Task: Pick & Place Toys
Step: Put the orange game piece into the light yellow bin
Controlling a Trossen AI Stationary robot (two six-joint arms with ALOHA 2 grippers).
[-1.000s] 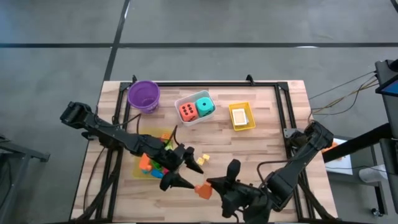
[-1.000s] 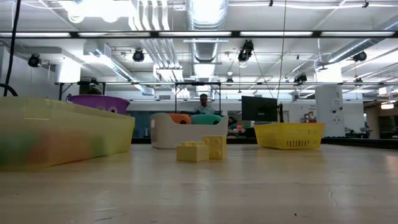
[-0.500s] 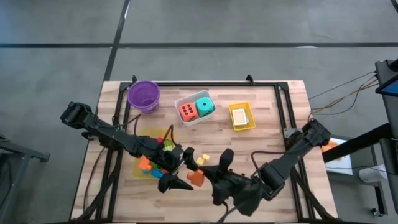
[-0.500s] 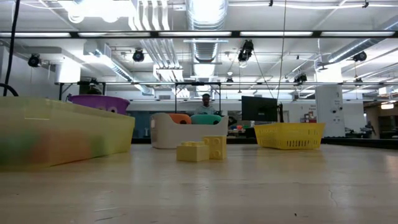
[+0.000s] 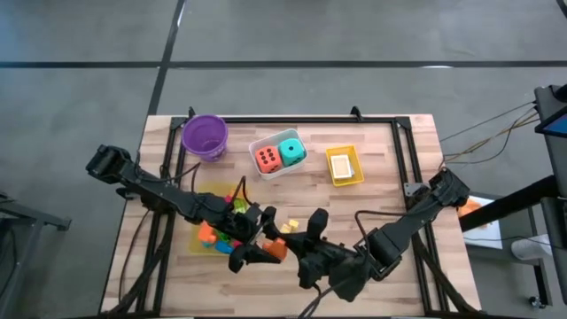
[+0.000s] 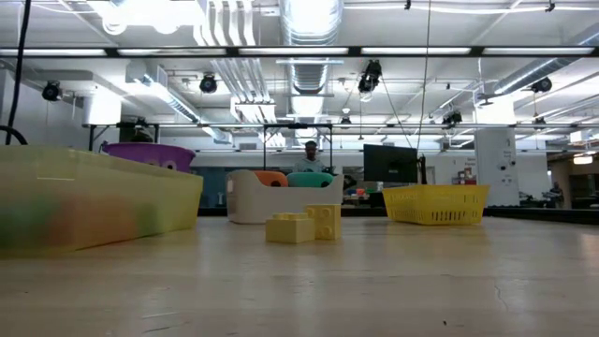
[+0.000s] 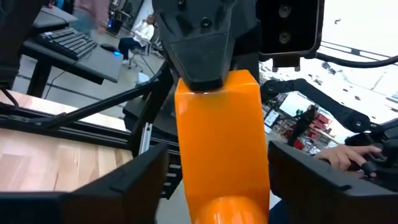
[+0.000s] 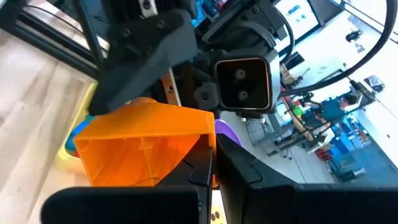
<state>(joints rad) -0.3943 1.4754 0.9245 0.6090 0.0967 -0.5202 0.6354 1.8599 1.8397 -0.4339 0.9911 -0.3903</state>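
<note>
Handover in midair, just right of the yellow tray [image 5: 197,241]: orange block [image 5: 276,251] pinched tight in the right gripper [image 5: 288,251], sitting between the spread fingers of the left gripper [image 5: 257,251], no contact visible yet.

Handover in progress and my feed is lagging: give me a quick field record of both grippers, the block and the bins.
right gripper: shut on orange block, holding it up
left gripper: fingers either side of the orange block, not clamped yet
yellow tray: holds mixed blocks
white tray: orange die, teal die
purple bowl: far left of table
loose: yellow blocks
</note>
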